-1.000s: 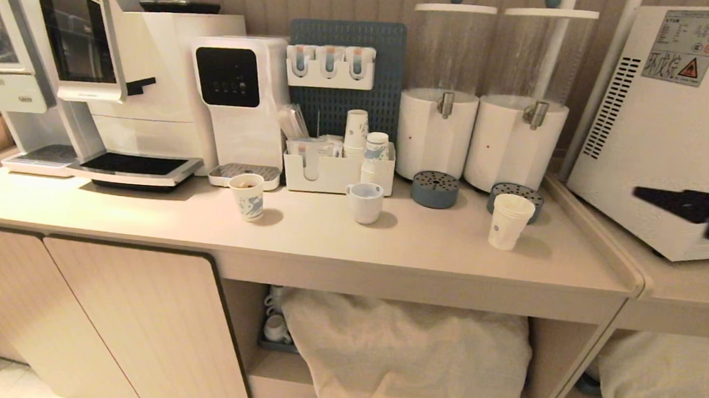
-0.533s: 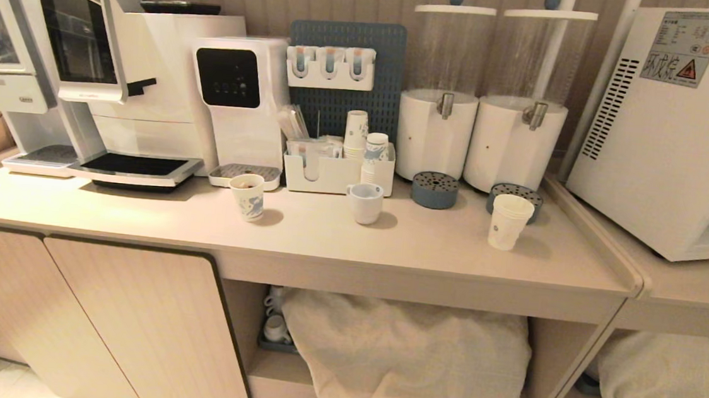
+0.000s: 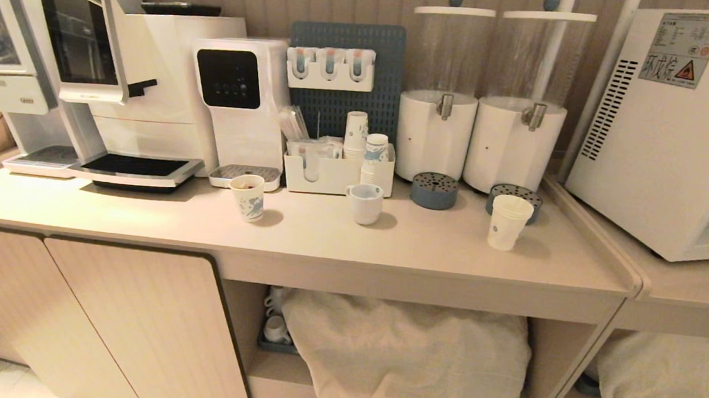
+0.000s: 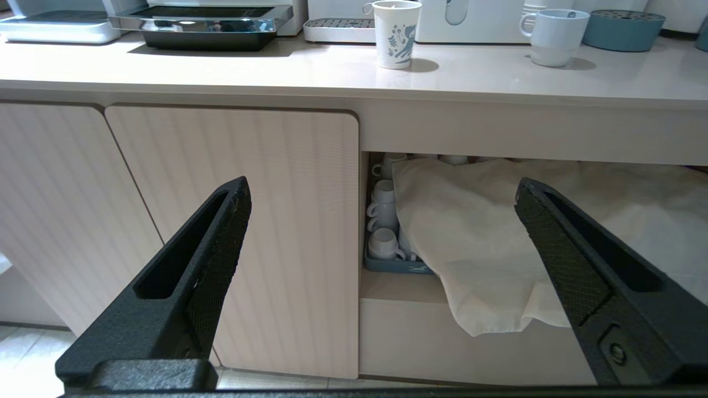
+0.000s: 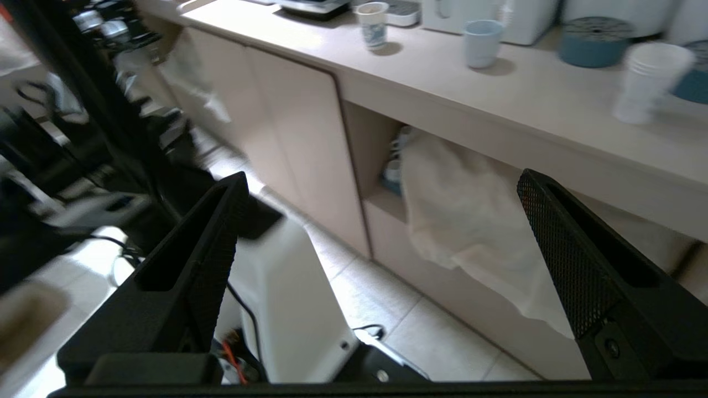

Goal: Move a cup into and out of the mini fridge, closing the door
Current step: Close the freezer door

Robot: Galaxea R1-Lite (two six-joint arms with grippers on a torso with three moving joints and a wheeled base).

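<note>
While neither arm appears in the head view, both wrist cameras show their end effectors below tabletop level. The left end effector (image 4: 381, 204) has its fingers spread wide with nothing between them, facing the cabinet door (image 4: 238, 232) and the open shelf with the white cloth (image 4: 498, 232). The right end effector (image 5: 381, 199) is likewise fully spread and empty, aimed obliquely along the cabinet front over the tiled floor (image 5: 387, 309).

The cup (image 3: 508, 221) stands upright on the tabletop (image 3: 326, 235), near its right end, just in front of a blue-grey drip tray (image 3: 515, 194) under the right dispenser (image 3: 514, 136). The mini fridge (image 3: 670, 129) sits to the right on the adjoining lower surface, apart from the cup; its side with vent slots and warning sticker (image 3: 682, 51) faces the camera. The door is not visible. A patterned paper cup (image 3: 247, 197) and a squat white cup (image 3: 365, 202) stand further left.
</note>
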